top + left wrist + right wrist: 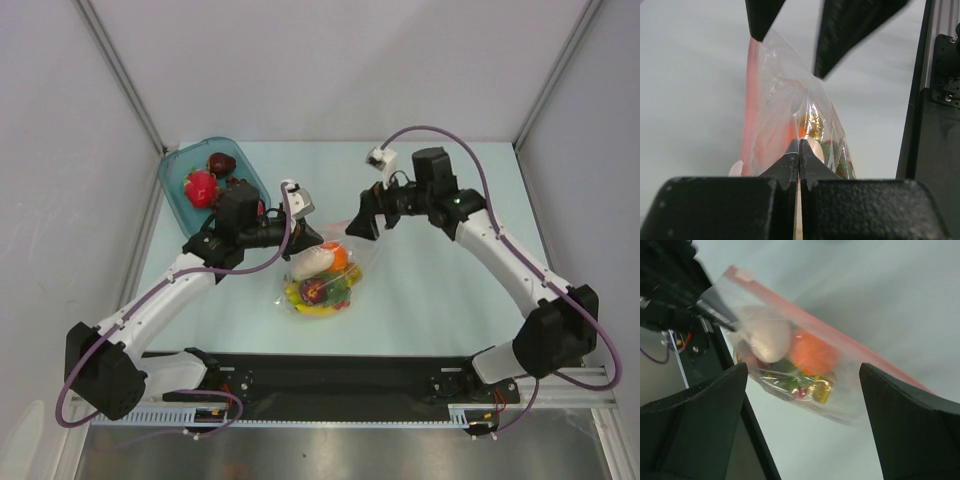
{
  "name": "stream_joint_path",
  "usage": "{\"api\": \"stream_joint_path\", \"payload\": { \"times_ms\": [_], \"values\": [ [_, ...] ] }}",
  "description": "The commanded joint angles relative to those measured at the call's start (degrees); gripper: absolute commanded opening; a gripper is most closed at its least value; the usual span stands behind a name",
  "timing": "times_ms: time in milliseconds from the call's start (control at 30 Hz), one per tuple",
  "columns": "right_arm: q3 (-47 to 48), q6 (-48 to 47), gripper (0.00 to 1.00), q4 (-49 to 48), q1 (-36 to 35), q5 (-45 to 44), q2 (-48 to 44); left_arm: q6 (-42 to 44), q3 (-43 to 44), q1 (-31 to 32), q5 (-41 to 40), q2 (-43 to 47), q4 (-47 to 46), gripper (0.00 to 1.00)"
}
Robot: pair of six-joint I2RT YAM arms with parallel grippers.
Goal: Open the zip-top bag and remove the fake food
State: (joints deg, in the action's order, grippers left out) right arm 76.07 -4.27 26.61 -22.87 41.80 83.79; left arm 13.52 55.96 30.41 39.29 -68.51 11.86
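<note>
The zip-top bag (330,278) is clear with a pinkish-red zip strip (840,340) and hangs lifted at its top edge over the table. Inside it is the fake food: a white oval piece (311,263), an orange (338,257), a dark purple piece (315,290), a yellow banana (315,308) and green grapes (785,367). My left gripper (312,243) is shut on the bag's plastic near the zip, and the left wrist view shows this grip (799,143). My right gripper (360,225) is open and empty, just right of the bag's top; in the right wrist view (802,366) the bag lies beyond its spread fingers.
A teal tray (178,172) at the back left holds a red strawberry (200,187) and a dark red piece (221,163). The black base rail (330,380) runs along the near edge. Grey walls close in the table at the back and sides.
</note>
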Motion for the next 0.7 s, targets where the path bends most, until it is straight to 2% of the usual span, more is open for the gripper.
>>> {"api": "stream_joint_path", "payload": {
  "times_ms": [0, 267, 333, 400, 433, 533, 567, 600, 633, 667],
  "values": [
    [-3.6, -5.0, 0.99, -8.7, -5.0, -6.2, -6.3, 0.5, -0.7, 0.5, 0.6, 1.7, -4.2, 0.01],
    [-8.0, -8.0, 0.99, -13.8, -11.0, -10.0, -5.7, -0.2, -0.7, 0.4, 2.1, 1.8, -3.9, 0.00],
    [-8.9, -8.2, 0.97, -15.3, -11.6, -9.4, -4.9, -0.4, -0.9, 0.4, 2.7, 2.6, -4.7, 0.00],
    [-9.9, -8.2, 0.89, -17.5, -12.0, -9.1, -4.4, -0.9, -1.2, 0.4, 3.3, 2.9, -5.1, 0.00],
    [-10.8, -8.2, 0.77, -18.2, -12.1, -9.1, -4.4, -1.0, -1.2, 0.4, 3.8, 3.0, -5.0, 0.00],
    [-11.7, -8.2, 0.56, -20.0, -12.4, -8.9, -4.6, -1.6, -1.6, 0.5, 4.7, 3.4, -5.4, 0.00],
    [-11.9, -8.4, 0.41, -20.0, -12.4, -8.9, -4.7, -2.3, -2.2, 0.4, 4.9, 3.6, -6.3, 0.00],
    [-12.0, -8.5, 0.34, -20.0, -12.5, -8.7, -4.8, -2.8, -2.5, 0.5, 5.0, 3.7, -6.9, 0.00],
    [-12.1, -8.6, 0.26, -19.8, -12.5, -8.7, -5.1, -3.6, -2.9, 0.4, 5.0, 4.0, -7.6, 0.04],
    [-12.2, -8.6, 0.09, -19.7, -12.7, -9.0, -5.3, -5.9, -3.5, 0.4, 3.7, 4.0, -8.4, 0.12]
  ]
}}
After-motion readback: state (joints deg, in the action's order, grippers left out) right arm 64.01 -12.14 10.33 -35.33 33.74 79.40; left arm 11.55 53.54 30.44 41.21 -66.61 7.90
